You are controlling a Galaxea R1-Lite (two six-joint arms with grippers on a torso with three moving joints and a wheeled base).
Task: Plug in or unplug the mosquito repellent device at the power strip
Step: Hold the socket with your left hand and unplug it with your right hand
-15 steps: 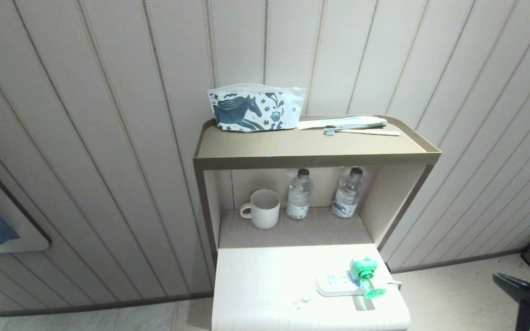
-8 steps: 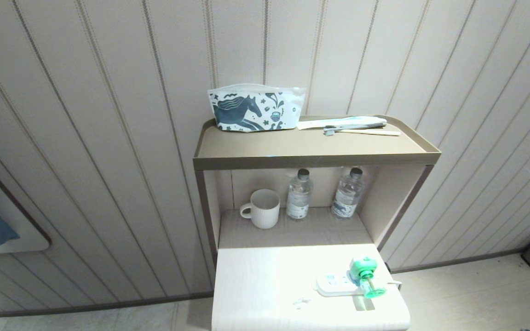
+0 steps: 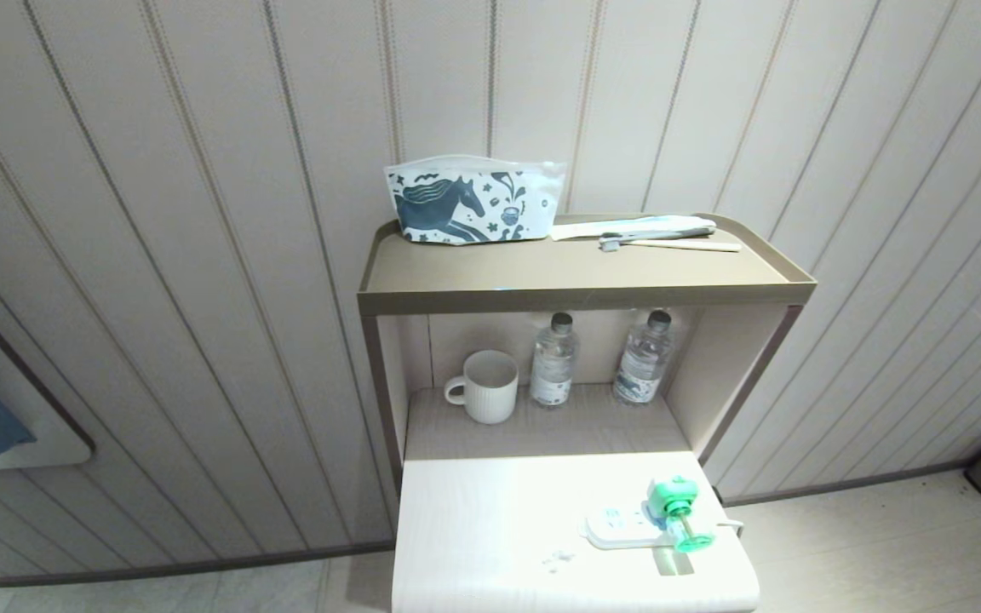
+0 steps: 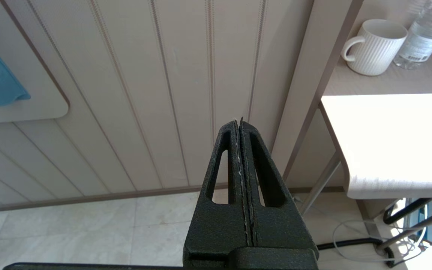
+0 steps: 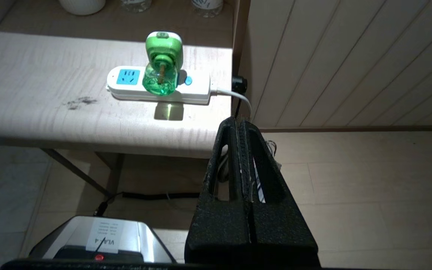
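Repellent plugged into the strip, both my grippers closed and empty.

I see the mosquito repellent device (image 5: 162, 62) seated in the power strip (image 5: 158, 87), which lies flat near the right edge of the pale table (image 3: 490, 528), its cord running off that side. My right gripper (image 5: 240, 125) hangs below and off the table's edge, fingers pressed together on nothing. My left gripper (image 4: 239, 125) sits low beside the table's left side, likewise narrow and empty, facing the panelled wall (image 4: 144, 93).
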